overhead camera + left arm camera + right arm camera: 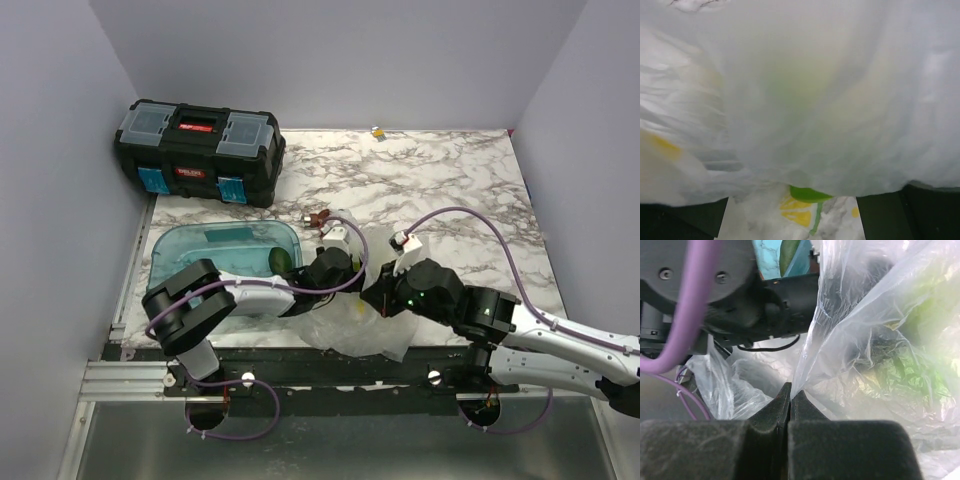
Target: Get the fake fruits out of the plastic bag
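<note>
Well off to the left of the left gripper (352, 272) and beyond it, we see a black toolbox (200, 150) by the back wall. Nearer, just to that gripper's left, lies the blue tray (168, 248). A dark green fruit (283, 262) sits in the tray's corner closest to the gripper. The left gripper is nosed into the plastic bag (365, 330), which lies crumpled on the marble table (450, 180) between and below both grippers. In its wrist view, cloudy film drapes across everything ahead. Its fingers (680, 220) stand spread wide at the lower corners with nothing clamped between them. A faint green tint shows through the film ahead of it; we cannot tell what it is.

The right gripper (376, 297) meets the bag from the other side, just beside the left one. Its pads (775, 412) are pressed together, pinching a fold of the bag. Ahead and to the right of its fingers, a yellow-green fruit (925, 310) glows through the plastic, too blurred to tell which one.
</note>
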`<action>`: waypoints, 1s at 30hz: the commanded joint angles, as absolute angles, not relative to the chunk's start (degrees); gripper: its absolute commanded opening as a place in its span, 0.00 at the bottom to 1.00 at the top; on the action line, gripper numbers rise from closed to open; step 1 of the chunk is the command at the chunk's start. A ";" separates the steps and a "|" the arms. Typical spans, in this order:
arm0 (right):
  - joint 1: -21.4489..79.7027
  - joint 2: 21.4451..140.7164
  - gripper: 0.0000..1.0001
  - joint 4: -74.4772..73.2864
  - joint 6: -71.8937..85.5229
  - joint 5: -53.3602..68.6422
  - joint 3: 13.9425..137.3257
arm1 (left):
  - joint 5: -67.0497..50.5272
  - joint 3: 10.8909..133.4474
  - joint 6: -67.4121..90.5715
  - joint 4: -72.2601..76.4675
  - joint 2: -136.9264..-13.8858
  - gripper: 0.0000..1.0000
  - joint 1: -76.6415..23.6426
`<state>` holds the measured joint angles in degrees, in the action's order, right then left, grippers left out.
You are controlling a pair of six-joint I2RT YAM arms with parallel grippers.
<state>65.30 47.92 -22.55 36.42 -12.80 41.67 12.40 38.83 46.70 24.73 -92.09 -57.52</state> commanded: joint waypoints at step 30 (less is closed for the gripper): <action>65.66 51.53 0.01 -14.04 29.19 -6.19 43.02 | -2.48 35.81 40.82 27.03 -86.84 0.62 -57.19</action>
